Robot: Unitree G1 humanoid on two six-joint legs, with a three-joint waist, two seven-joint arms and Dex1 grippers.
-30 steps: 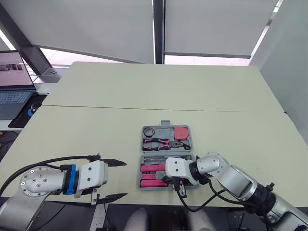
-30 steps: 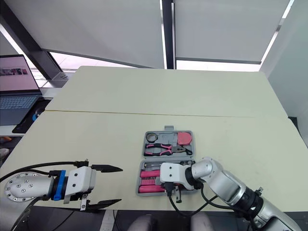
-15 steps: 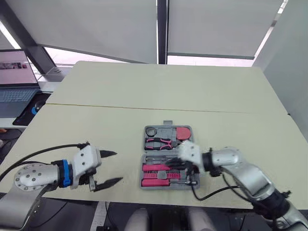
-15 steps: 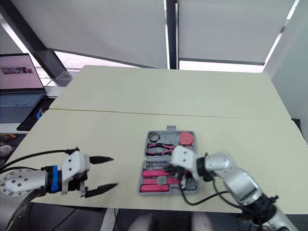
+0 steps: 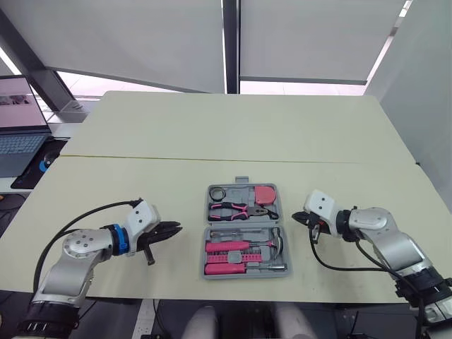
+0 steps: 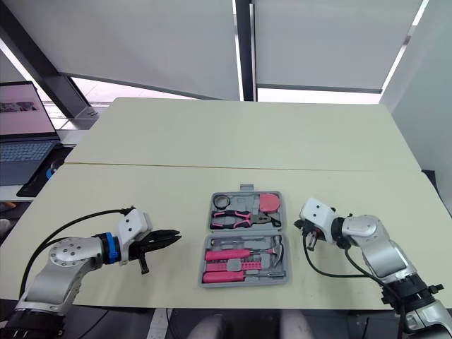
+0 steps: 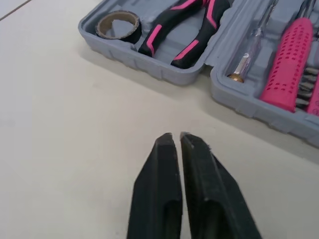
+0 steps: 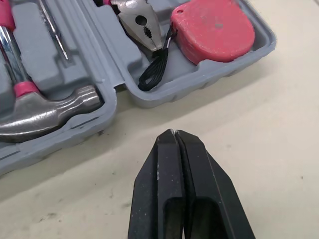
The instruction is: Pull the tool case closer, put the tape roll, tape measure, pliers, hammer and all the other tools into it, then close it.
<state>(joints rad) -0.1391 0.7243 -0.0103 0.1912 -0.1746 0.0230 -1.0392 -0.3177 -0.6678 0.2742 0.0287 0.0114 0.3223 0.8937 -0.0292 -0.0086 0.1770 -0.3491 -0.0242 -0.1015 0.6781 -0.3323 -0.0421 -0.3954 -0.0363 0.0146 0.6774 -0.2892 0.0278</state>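
Right claw (image 8: pixel 174 132) now beside, off the tool case (image 5: pixel 243 223); left claw (image 7: pixel 173 134) opposite; both pressed together.

light: bright daylight | source: window gap (image 5: pixel 304 87) below blinds (image 5: pixel 113 35) | shadows: soft, faint beside tool case (image 5: pixel 244 224)

Open grey tool case (image 5: pixel 247 274), pink-handled tools (image 5: pixel 226 246) inside, seemingly all stowed

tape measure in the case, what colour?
Coral red. The tape measure has a black cord and lies in the grey tool case. Best seen in the right wrist view.
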